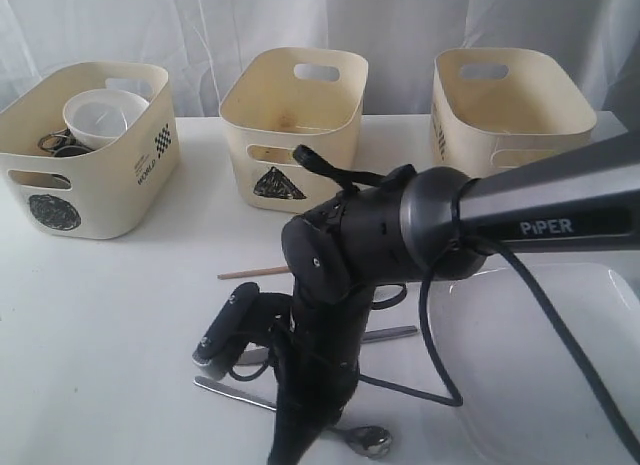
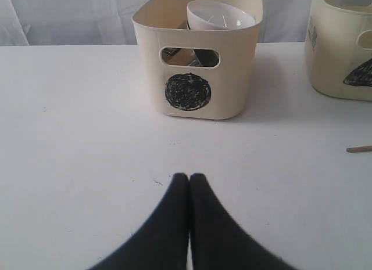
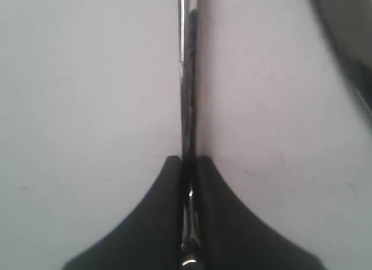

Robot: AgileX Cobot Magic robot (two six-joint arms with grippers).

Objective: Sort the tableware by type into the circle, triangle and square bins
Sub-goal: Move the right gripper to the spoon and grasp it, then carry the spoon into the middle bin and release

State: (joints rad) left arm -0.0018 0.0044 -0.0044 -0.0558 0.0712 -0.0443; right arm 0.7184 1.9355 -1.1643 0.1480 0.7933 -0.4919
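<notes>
While the right arm [image 1: 540,200] leans down in front of the triangle bin [image 1: 293,125], it blocks a lot. It hides part of that bin's front and most of the cutlery on the white surface [image 1: 100,305]. The arm is big, black and grey, with smooth round joints. A thin black cable [image 1: 440,370] loops off it.

The right hand [image 3: 187,161] is clenched on a thin shiny steel handle [image 3: 187,78]. Its two black fingers squeeze the handle from both sides. It is the handle of the spoon.

Under the arm, in front of the triangle bin, lies the steel spoon [image 1: 368,441] with a round shiny end. One wooden chopstick [image 1: 255,272], thin and brown, lies flat just in front of the bin. In front of the bin and to its right sits the big white plate [image 1: 560,385]. It is smooth with soft corners, and the arm crosses over part of it.

All three bins are cream plastic with round corners and cut-out handle holes. The circle bin [image 1: 90,175] stands left of the triangle bin and has a black scribbled ball on its front. Inside it sit a white bowl [image 1: 100,115] and some dark shiny metal, too tucked in to name. The third bin [image 1: 510,105] stands right of the triangle bin, and the arm hides its front.

The left hand [image 2: 189,177] is clenched on nothing, its black fingers pressed together. It is over the surface, in front and to the left of the triangle bin.
</notes>
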